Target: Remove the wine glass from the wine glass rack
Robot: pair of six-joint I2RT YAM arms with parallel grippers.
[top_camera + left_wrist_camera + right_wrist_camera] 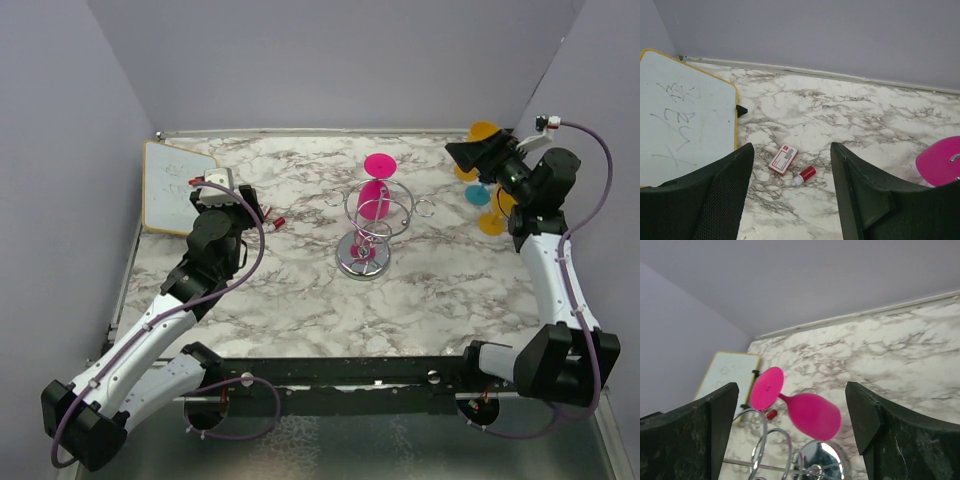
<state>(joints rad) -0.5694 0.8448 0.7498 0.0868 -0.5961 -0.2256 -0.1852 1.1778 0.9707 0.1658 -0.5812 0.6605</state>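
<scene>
Left arm (170, 310) stretches toward the bench's (300, 300) far-left corner, left fingers (725, 195) spread by an illegibly scribbled whiteboard (685, 125); right arm (555, 270) rears at the far-right corner, right fingers (890, 435) spread.

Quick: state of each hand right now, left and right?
Left hand: open, holding nothing.
Right hand: open, holding nothing.

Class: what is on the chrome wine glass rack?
One pink wine glass hangs upside down on the wine glass rack, foot uppermost; the other rings look empty. How its stem is caught in the ring cannot be seen.
</scene>
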